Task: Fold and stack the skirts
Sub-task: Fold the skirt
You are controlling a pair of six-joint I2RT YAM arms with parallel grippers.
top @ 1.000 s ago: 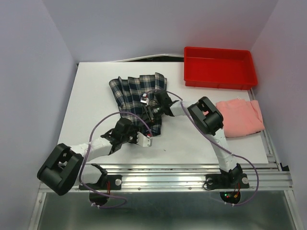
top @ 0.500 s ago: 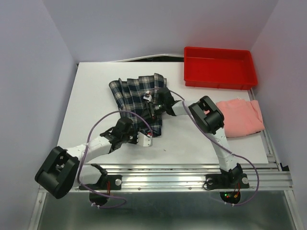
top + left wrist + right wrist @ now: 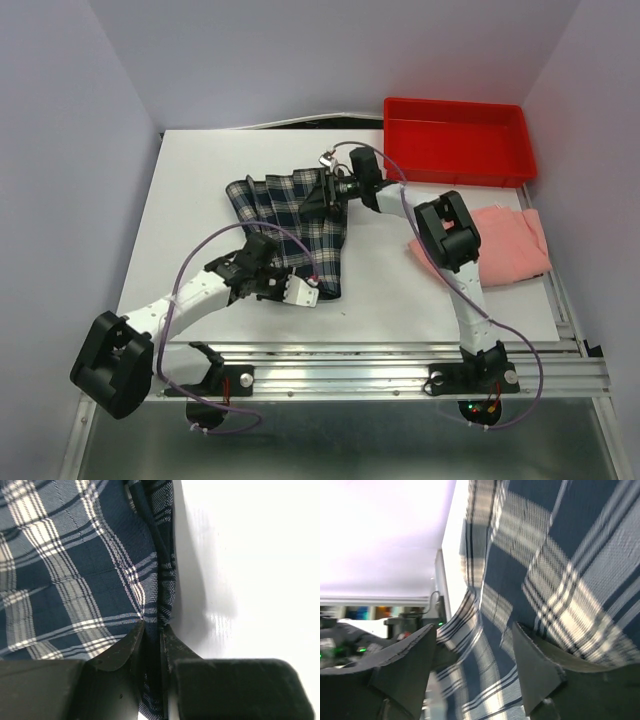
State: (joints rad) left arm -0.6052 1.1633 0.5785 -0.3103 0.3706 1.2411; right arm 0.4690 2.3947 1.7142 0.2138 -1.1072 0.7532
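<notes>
Left wrist view: the left claw (image 3: 152, 629) is clamped on the folded edge of the plaid skirt (image 3: 65, 555), at the skirt's 5 o'clock corner. The right claw (image 3: 322, 195) hangs over the skirt's 1 o'clock edge, jaws apart, gripping nothing. The plaid skirt lies mid-table (image 3: 200, 180). The salmon-pink skirt (image 3: 510, 245) lies at 3 o'clock, well apart, near the red tray (image 3: 455, 135).
</notes>
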